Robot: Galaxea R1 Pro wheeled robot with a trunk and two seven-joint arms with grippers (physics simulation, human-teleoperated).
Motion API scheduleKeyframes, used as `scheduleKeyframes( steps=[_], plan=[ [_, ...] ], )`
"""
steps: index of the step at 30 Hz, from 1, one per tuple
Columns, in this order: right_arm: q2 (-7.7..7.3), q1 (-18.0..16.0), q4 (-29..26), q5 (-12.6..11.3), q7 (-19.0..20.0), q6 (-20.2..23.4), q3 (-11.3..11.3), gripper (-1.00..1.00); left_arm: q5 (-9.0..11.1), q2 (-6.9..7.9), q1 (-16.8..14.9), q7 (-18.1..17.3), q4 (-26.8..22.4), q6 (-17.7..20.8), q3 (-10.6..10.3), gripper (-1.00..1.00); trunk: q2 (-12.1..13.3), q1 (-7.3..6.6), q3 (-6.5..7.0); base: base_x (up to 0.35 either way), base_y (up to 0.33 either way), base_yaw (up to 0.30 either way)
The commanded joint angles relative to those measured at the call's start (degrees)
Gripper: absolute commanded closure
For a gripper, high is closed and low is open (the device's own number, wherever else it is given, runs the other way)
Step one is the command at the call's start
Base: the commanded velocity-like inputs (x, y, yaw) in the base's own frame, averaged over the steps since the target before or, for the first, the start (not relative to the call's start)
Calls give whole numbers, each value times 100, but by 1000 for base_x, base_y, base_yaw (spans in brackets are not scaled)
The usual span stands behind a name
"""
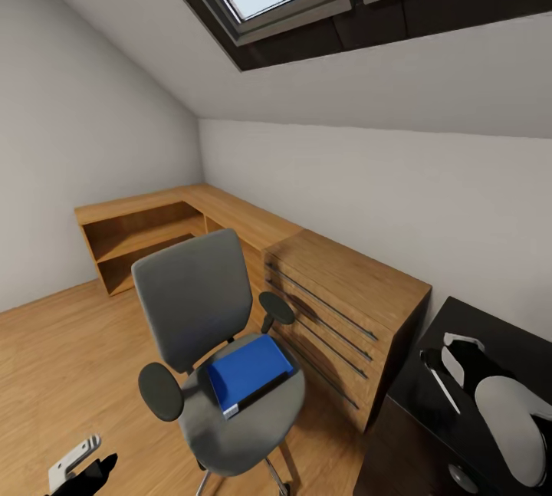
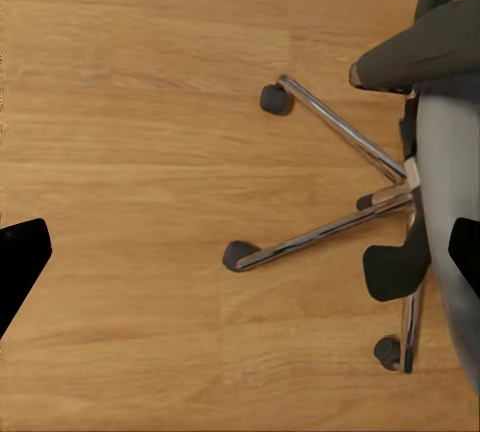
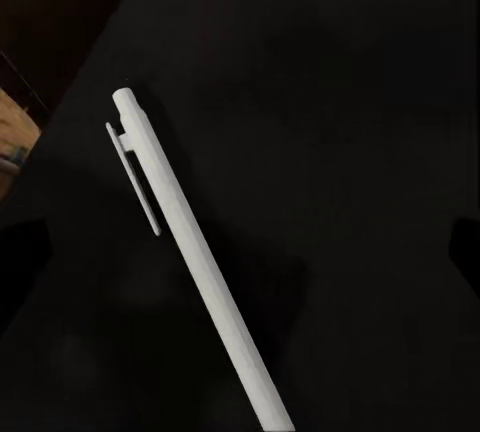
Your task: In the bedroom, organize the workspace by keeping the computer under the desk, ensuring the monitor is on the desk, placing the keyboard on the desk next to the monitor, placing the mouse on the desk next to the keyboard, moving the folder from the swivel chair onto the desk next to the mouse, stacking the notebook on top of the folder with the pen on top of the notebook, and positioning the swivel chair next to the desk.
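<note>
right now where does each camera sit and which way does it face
Head view: high on the robot, looking forward and down at the chair with the folder on its seat; left gripper and right arm show at the lower corners.
Left wrist view: looks straight down at the wood floor and the chair's chrome base; dark fingertips at the edges.
Right wrist view: close above the black desk, on a white pen.
Head and left wrist share the chair; head and right wrist share the desk.

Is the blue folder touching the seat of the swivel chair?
Touching. In the head view the blue folder lies flat on the grey seat of the swivel chair, with no gap under it.
</note>
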Motion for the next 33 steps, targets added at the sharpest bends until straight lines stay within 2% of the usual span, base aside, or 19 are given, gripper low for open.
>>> scheduleKeyframes(
  steps=[1, 7, 8, 14, 27, 28, 33],
  plan=[
    [23, -4, -59, 54, 6, 37, -46, -100, 47, 0, -2, 34, 6, 31, -2, -100, -4, 0, -7, 0, 0, 0],
    [265, -4, -384, 44, 2, 75, -57, -100, -15, -5, -2, 36, 116, 27, -12, -100, -4, 0, -7, 0, 0, 0],
    [403, -4, -578, 40, -3, 200, -61, -100, -26, -35, -2, 39, 142, 27, -60, -100, -4, 0, -7, 0, 0, 0],
    [608, -4, -832, 38, -6, 600, -64, -100, -33, -67, -2, 48, 162, 27, -187, -100, -4, 0, -7, 0, 0, 49],
    [1039, 6, -930, 75, -31, 685, -57, -100, -36, -78, -2, 53, 170, 25, -246, -100, -4, 0, -7, 0, 0, 235],
    [1120, 10, -935, 84, -32, 676, -47, -100, -35, -78, -2, 54, 170, 24, -248, -100, -4, 0, -7, 0, 0, 269],
    [1210, 18, -935, 92, -33, 585, -40, -100, -34, -79, -2, 54, 170, 24, -253, -100, -4, 0, -7, 0, 0, 270]
  ],
)
